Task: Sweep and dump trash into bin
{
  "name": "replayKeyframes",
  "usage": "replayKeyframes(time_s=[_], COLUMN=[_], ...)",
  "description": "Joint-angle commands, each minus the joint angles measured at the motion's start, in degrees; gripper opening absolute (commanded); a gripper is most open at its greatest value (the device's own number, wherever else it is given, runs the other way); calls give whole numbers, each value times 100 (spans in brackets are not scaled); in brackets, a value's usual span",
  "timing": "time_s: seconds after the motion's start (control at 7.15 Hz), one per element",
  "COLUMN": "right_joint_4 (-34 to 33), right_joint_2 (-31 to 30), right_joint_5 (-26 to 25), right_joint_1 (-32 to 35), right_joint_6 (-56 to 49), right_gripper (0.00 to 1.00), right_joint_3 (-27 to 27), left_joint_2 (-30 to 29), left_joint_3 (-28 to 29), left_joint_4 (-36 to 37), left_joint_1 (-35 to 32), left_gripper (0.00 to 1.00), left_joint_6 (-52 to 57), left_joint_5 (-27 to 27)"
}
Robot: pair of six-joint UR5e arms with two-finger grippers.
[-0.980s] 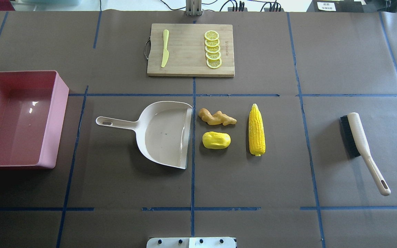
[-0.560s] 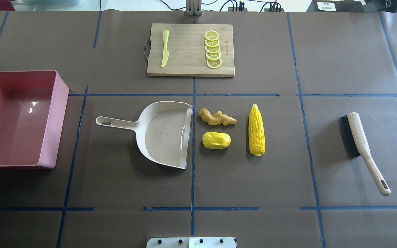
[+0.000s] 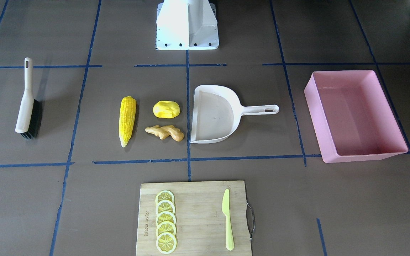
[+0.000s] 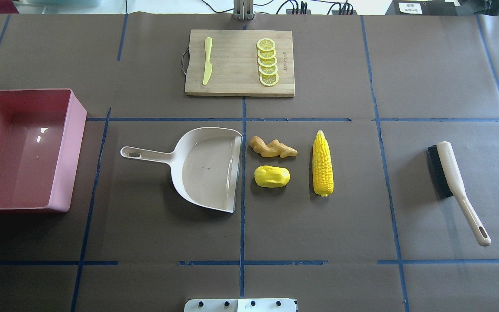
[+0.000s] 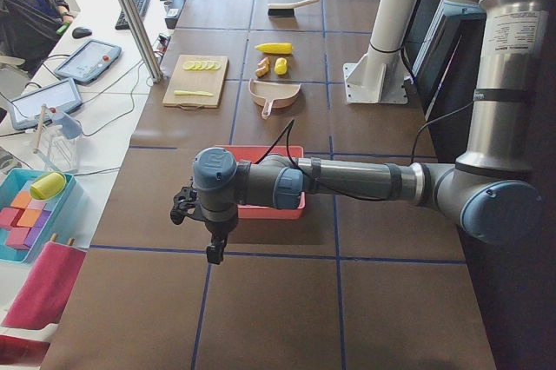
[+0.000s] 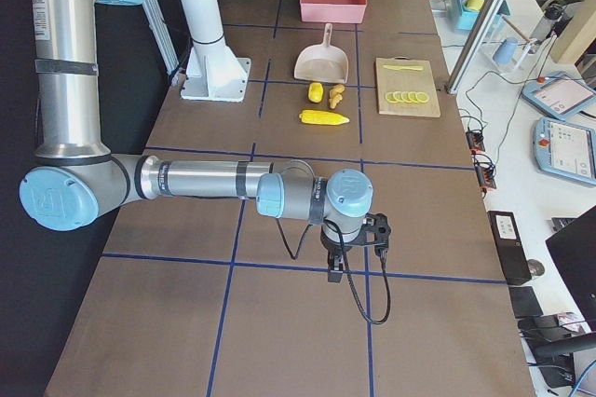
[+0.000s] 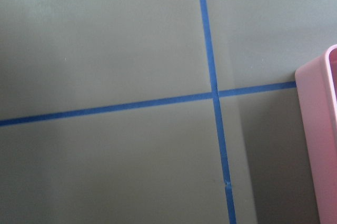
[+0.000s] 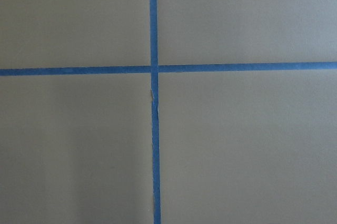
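Yellow corn cob [image 4: 322, 163], potato lump [image 4: 271, 176] and ginger root [image 4: 273, 147] lie on the bench [image 4: 319, 225] beside your dustpan [image 4: 206, 167], the pink bin [image 4: 69, 147] well apart. You can't tell whether the left pincer [image 5: 213, 247] or right pincer [image 6: 335, 269] is open.

Silver-grey tubular left arm [image 5: 347, 181] and right arm [image 6: 200, 178], each with pale-blue plastic joint caps [image 6: 56, 199]. A thin black cable [image 6: 357, 296] loops at each wrist. Black left gripper [image 5: 213, 250] and black right gripper [image 6: 333, 271]. White printed label [image 5: 512, 36] on the upper link. White bolted pedestal [image 3: 187, 25].
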Motion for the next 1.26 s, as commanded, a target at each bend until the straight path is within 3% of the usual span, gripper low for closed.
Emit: replayKeyframes(time_s=[0.0, 0.56, 0.84, 0.98, 1.12], right_joint_4=[-8, -8, 262, 664, 755], right_joint_2=[58, 23, -3, -4, -4], right_joint_5=[36, 115, 133, 72, 63], right_joint_1=[-2, -344, -809, -1124, -1362], right_joint_6=[4, 31, 1255, 1513, 1803], right_gripper=[100, 100, 99, 99, 99], right_joint_3=[305, 666, 1122, 1115, 1107], left_joint_2=[-316, -749, -1108, -1310, -1355], left_joint_3=[-138, -445, -561, -622, -744], left_joint_4=[-27, -79, -88, -105, -610], left_joint_1=[432, 1013, 1426, 1672, 2005], left_gripper=[100, 100, 100, 100, 99], left_joint_6=[-28, -55, -310, -301, -310], left_joint_5=[6, -3, -622, -662, -618])
